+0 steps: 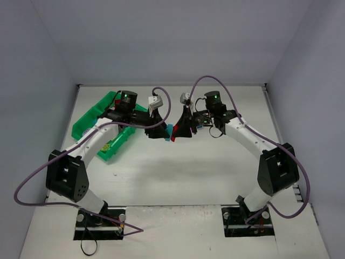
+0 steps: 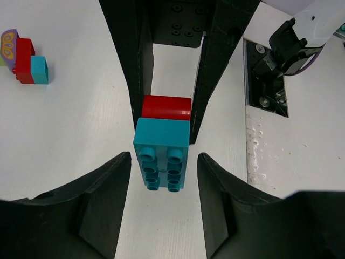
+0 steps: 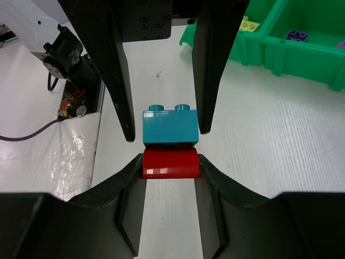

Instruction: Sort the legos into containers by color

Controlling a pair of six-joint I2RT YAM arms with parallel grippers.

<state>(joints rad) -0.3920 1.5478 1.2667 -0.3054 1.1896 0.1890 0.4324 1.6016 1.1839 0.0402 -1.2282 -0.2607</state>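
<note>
A cyan brick (image 2: pixel 161 154) is stuck to a red brick (image 2: pixel 167 107), and the pair hangs above the table between my two grippers. My right gripper (image 3: pixel 170 162) is shut on the red brick (image 3: pixel 171 163), with the cyan brick (image 3: pixel 170 127) on its far side. My left gripper (image 2: pixel 163 156) is open; its fingers flank the cyan brick's studded end with gaps on both sides. In the top view the left gripper (image 1: pixel 163 131) and right gripper (image 1: pixel 180 132) meet at the table's middle. The green tray (image 1: pixel 86 124) lies at the back left.
A joined clump of red (image 2: pixel 24 59), cyan (image 2: pixel 39 70) and purple bricks lies on the table near the right arm. The tray (image 3: pixel 280 48) holds a purple brick (image 3: pixel 296 35) in one compartment and yellow-green bricks (image 3: pixel 249 24) in another. Cables loop over both arms.
</note>
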